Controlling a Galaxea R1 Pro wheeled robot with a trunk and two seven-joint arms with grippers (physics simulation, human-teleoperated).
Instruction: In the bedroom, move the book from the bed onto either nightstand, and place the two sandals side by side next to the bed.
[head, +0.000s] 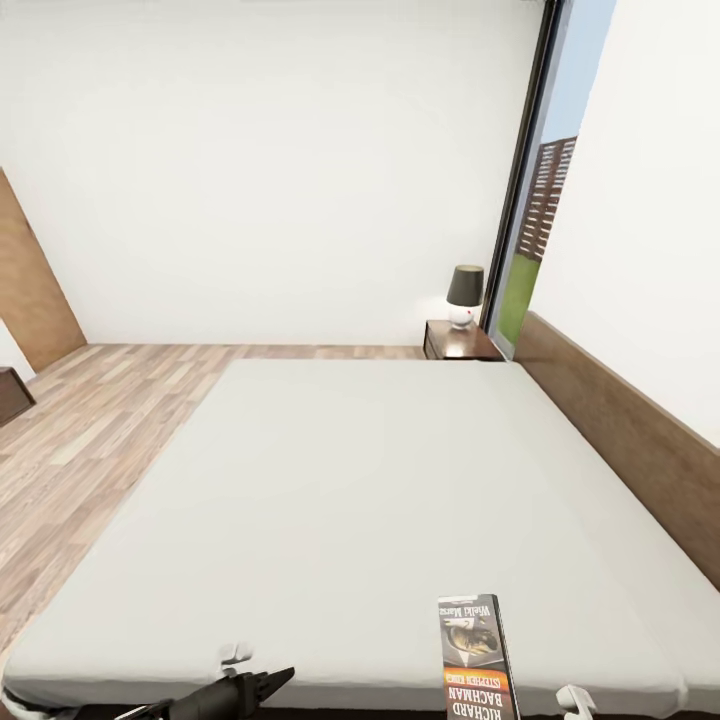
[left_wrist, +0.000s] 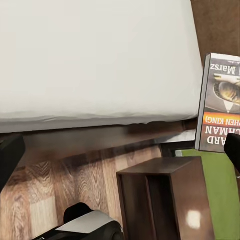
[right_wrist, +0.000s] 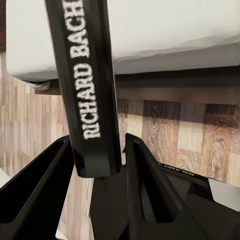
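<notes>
My right gripper (right_wrist: 97, 165) grips the book (right_wrist: 85, 75) by its lower end, the two dark fingers (right_wrist: 145, 185) pressed to either side of the thin black spine, where white capitals spell "RICHARD BACH" before the frame cuts them off. From the head camera the book (head: 477, 655) stands above the near edge of the bed (head: 350, 480), cover facing me: a dark jacket with a grey picture, an orange band, and white lettering reading "RICHARD BACHMAN". I see the same cover in the left wrist camera, the book (left_wrist: 220, 100) held clear of the mattress.

My left gripper (head: 250, 688) pokes up at the bottom of the head view, just short of the mattress edge; I cannot tell how far its jaws stand apart.

The bed is a broad pale grey mattress on a dark brown frame, its headboard (head: 640, 440) running along the right-hand wall. At the far corner sits a reddish-brown nightstand (head: 458, 342) carrying a small lamp (head: 464, 295) with a dark shade and white base, hard against a tall dark-framed window (head: 540, 190). White walls and a wood-plank floor (head: 90, 440) complete the bedroom. A second dark wooden cabinet (left_wrist: 165, 205) stands on the planks just beside the bed frame in the left wrist view.
</notes>
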